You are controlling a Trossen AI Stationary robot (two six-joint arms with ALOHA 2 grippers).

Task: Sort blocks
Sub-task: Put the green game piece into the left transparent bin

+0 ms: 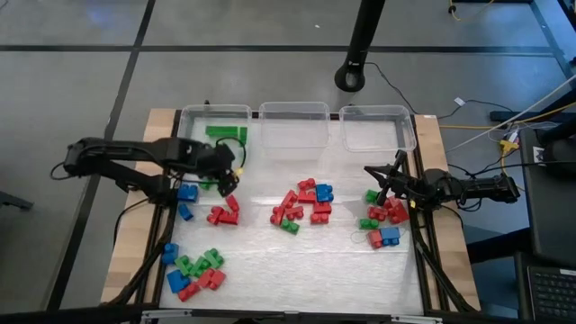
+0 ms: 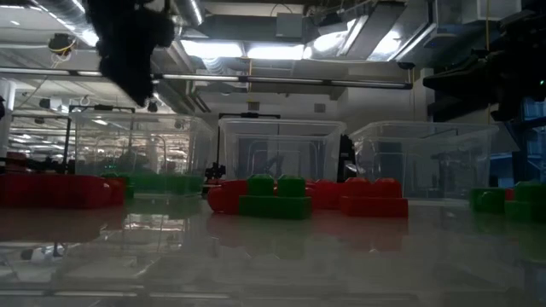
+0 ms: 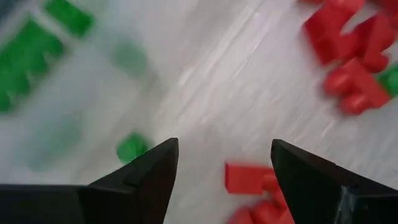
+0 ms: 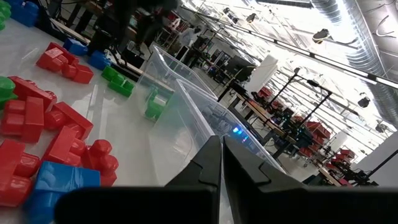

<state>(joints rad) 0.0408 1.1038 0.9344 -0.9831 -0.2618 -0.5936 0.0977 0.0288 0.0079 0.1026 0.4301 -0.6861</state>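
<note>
- Left gripper point(image 1: 230, 183), left of centre in the high view, hangs released and empty above green blocks point(image 1: 210, 185); closing late could knock them aside.
- Red blocks point(image 1: 223, 211) just below could get caught instead.
- Right gripper point(image 1: 385, 186), clenched on nothing, sits over the right-hand pile point(image 1: 383, 219) and could scatter it.

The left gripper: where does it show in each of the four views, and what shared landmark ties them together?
High view: left gripper open, left of centre, just below the left bin.
Low view: dark mass hanging at upper left.
Left wrist view: its own two fingers apart at the bottom, empty.
Right wrist view: cannot tell it apart.
Shared landmark: the green blocks in the left bin.
</note>
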